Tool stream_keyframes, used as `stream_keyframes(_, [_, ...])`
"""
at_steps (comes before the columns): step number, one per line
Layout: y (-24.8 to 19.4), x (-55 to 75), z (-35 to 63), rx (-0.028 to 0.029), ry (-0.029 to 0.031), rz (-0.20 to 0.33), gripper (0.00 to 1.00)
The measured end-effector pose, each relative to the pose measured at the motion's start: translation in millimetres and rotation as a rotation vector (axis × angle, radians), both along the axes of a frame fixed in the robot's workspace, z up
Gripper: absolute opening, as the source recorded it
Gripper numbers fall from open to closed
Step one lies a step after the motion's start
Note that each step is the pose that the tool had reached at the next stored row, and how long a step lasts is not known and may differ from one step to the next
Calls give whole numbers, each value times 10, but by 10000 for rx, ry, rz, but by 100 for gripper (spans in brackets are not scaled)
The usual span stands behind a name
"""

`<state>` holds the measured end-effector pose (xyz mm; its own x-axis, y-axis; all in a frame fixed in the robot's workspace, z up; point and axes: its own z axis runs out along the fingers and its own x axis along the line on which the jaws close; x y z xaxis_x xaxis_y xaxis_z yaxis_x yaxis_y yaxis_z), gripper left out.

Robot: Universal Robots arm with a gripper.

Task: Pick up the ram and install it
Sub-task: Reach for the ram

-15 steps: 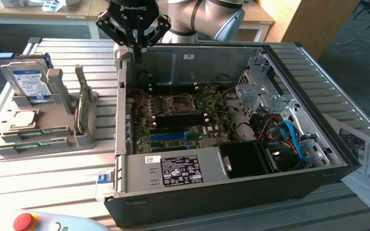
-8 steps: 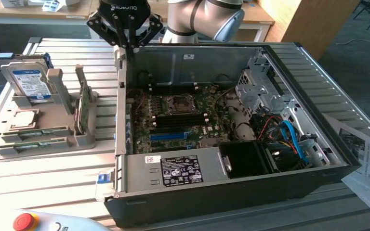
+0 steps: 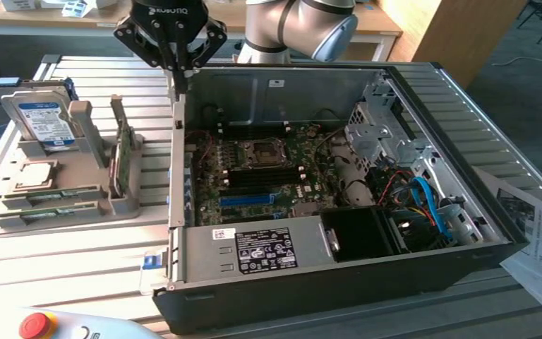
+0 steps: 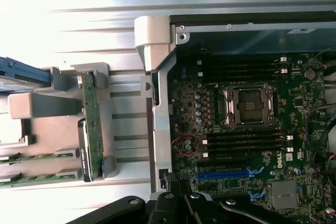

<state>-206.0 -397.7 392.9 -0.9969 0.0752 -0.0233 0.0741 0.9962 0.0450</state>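
A slatted metal desk [image 3: 82,254] held an open computer case [image 3: 346,282]; the hand [image 3: 178,69] hung closed, empty, over its wall.
The ram [image 3: 45,197], seemingly edge-up in the gray holder [image 3: 82,120], looked light, stiff, fragile: pinching its flat faces would suit.

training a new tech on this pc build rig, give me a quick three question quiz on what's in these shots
1. True or false: a ram stick lies in the grey holder, outside the computer case.
2. The end effector is: A) shut and empty, B) shut on the ram stick, C) wide open.
3. Fill in: the hard drive has a ___ label.
Key: 1 true; 2 A; 3 blue.
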Motion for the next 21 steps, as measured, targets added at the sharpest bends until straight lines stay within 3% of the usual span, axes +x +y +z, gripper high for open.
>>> stream_keyframes(21, [3,-296,-5,0,0,-1,10])
